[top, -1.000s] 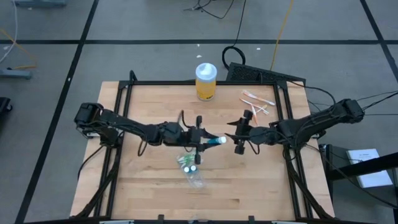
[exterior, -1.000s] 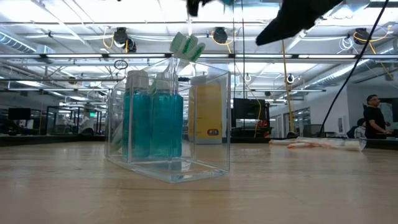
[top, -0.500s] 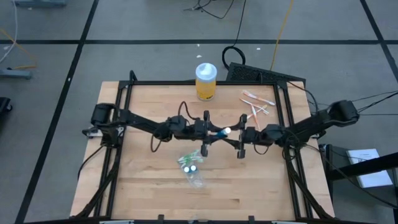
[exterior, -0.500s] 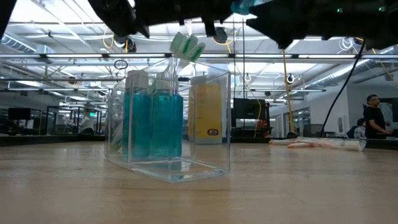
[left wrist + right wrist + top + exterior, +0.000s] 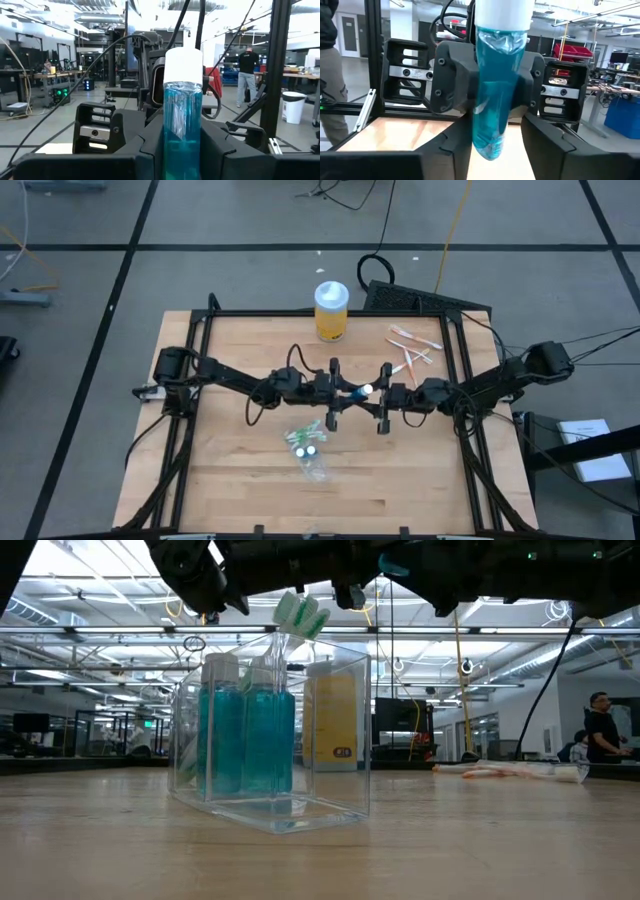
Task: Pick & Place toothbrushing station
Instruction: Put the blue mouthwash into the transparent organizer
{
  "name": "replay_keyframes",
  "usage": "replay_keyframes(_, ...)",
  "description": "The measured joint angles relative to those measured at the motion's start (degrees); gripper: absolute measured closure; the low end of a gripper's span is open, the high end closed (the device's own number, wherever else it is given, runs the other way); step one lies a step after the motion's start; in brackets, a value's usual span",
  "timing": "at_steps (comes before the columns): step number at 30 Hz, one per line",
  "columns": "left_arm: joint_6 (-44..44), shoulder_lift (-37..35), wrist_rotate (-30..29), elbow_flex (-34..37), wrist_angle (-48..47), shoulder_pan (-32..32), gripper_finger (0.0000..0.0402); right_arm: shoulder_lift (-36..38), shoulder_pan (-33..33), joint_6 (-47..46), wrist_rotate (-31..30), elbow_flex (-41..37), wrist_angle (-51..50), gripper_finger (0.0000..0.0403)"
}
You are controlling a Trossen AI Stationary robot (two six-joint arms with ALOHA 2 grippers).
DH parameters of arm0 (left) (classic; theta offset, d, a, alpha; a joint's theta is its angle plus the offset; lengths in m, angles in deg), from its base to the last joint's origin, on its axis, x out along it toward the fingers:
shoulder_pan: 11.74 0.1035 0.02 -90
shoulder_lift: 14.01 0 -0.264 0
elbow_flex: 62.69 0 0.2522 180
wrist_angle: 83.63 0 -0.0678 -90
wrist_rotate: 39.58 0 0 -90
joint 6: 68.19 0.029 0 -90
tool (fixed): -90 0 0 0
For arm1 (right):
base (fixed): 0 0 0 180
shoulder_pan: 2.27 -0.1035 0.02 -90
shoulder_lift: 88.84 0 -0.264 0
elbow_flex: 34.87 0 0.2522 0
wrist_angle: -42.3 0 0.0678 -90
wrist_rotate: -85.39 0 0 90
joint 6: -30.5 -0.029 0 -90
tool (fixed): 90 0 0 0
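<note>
- The toothbrushing station (image 5: 310, 450) (image 5: 272, 738) sits on the table (image 5: 240, 480), a clear, thin-walled plastic box holding blue tubes and green-headed brushes; the yellow jar (image 5: 331, 311) stands well beyond it at the table's far edge, and some loose sticks (image 5: 412, 345) lie off toward the right arm's side.
- Above and just beyond the station the two arms meet over a blue tube (image 5: 355, 393) (image 5: 182, 125) (image 5: 496, 90) with a white cap; the left gripper (image 5: 333, 393) (image 5: 182, 150) is clamped on the tube's body; the right gripper (image 5: 382, 397) (image 5: 495, 145) straddles the tube's lower end, and whether its fingers press on it yet cannot be told.
- As a judgement: the station looks light and rigid but smooth, so it may slip or tip; its walls could crack under a hard squeeze.
- The best hold is likely across two opposite walls near the rim, clear of the brush heads; lifting level should keep the contents from toppling.
- The tube seems soft and slippery; a grip on the body just below the cap should suit it.
</note>
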Motion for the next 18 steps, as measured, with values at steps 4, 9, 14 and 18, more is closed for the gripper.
replay_keyframes(4, 0.17, 0.0, -0.16, 0.0, -0.03, 0.04, 0.0316, 0.03, 0.02, -0.02, -0.22, 0.0, -0.17, 0.0275)
replay_keyframes(9, -2.39, -0.51, -1.45, 0.02, -1.05, -0.61, 0.0314, 0.08, 0.0, -1.17, -0.03, 0.02, -0.99, 0.0278)
replay_keyframes(14, -0.48, -3.58, -5.9, 0.0, -7.95, -2.3, 0.027, 0.0, -0.11, -0.49, 1.15, 0.22, -2.31, 0.0283)
replay_keyframes(18, 0.6, -7.91, -10.0, 0.0, -15.57, -3.27, 0.0208, 0.01, -0.04, -0.48, 0.8, 0.22, -3.69, 0.0299)
